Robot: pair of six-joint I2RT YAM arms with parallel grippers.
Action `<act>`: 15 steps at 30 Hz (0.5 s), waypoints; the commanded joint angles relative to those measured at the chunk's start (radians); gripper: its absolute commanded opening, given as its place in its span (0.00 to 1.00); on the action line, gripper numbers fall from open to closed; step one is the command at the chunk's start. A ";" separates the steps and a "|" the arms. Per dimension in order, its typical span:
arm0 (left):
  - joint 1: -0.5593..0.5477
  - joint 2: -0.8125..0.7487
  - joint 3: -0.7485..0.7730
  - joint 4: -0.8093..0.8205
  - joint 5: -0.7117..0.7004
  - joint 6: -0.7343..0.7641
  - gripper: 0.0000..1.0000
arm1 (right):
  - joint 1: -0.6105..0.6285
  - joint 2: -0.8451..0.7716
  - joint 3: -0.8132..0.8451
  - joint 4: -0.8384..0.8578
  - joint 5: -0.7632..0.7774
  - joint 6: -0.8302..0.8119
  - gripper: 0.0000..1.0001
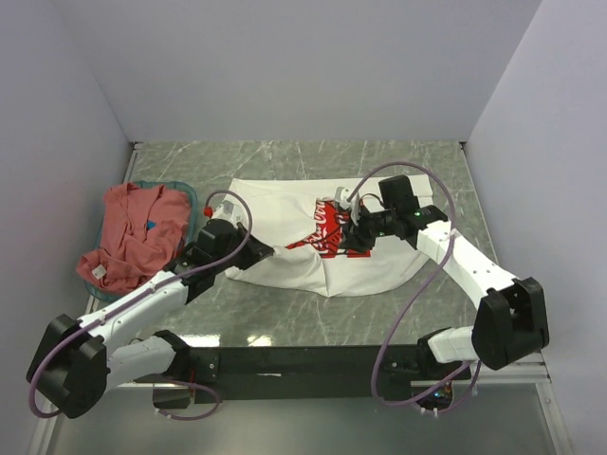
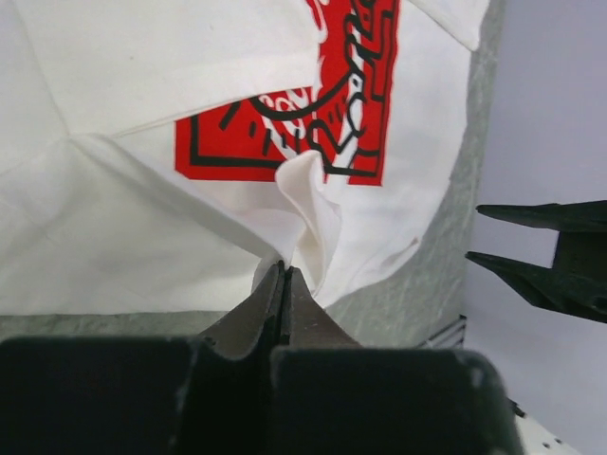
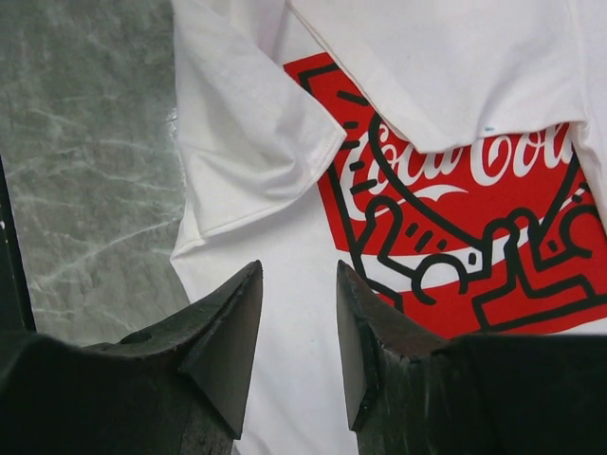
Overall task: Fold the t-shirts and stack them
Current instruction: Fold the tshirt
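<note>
The white t-shirt (image 1: 285, 227) with the red Coca-Cola print (image 1: 327, 232) lies partly folded on the marble table. My left gripper (image 1: 270, 250) is shut on a pinched fold of the white t-shirt (image 2: 303, 204) at its left front part. My right gripper (image 1: 353, 237) is open and empty, just above the print; in the right wrist view the fingers (image 3: 228, 322) straddle white cloth (image 3: 247, 142) beside the print (image 3: 455, 218). The salmon-red t-shirt (image 1: 133, 232) lies crumpled over the teal basket (image 1: 190, 223) at the left.
White walls close in the table at the back and both sides. Bare marble (image 1: 285, 318) shows in front of the white shirt and behind it. The black arm mounting rail (image 1: 313, 360) runs along the near edge.
</note>
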 commanded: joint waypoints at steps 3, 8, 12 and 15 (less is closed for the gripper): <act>0.060 -0.048 0.001 0.064 0.144 -0.040 0.00 | -0.006 -0.081 -0.022 -0.047 -0.069 -0.140 0.45; 0.091 -0.051 -0.003 0.070 0.198 -0.023 0.00 | 0.003 -0.074 -0.021 -0.051 -0.088 -0.148 0.45; 0.090 -0.063 -0.006 0.055 0.267 0.045 0.00 | 0.058 -0.029 -0.016 -0.021 -0.105 -0.146 0.51; 0.091 -0.091 -0.015 0.026 0.307 0.094 0.00 | 0.078 0.070 0.057 0.015 -0.140 -0.018 0.54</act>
